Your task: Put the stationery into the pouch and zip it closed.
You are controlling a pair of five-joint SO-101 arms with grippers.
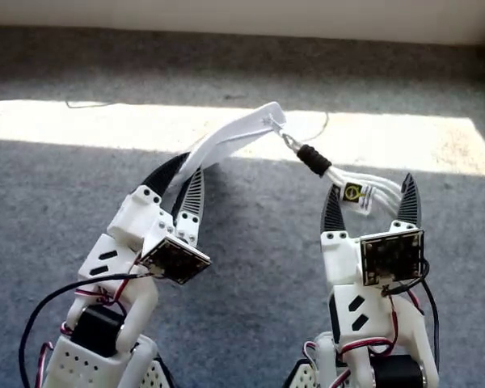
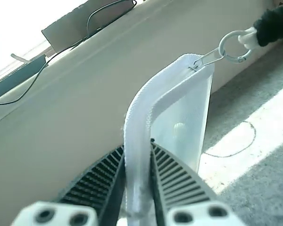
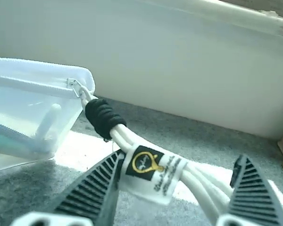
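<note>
Translucent plastic pouch (image 2: 188, 117) | clamped in ribbed left end effector (image 2: 137, 146)

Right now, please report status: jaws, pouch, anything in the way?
Left gripper: jaws shut on pouch edge. Right gripper: jaws open, pull cord between them. Stationery inside pouch.

Carpeted indoor room, home or office undetermined: grey carpet (image 1: 250, 259) as working surface, pale wall (image 1: 226, 14) behind, sunlight band (image 1: 81, 125), cardboard box (image 2: 68, 29).
</note>
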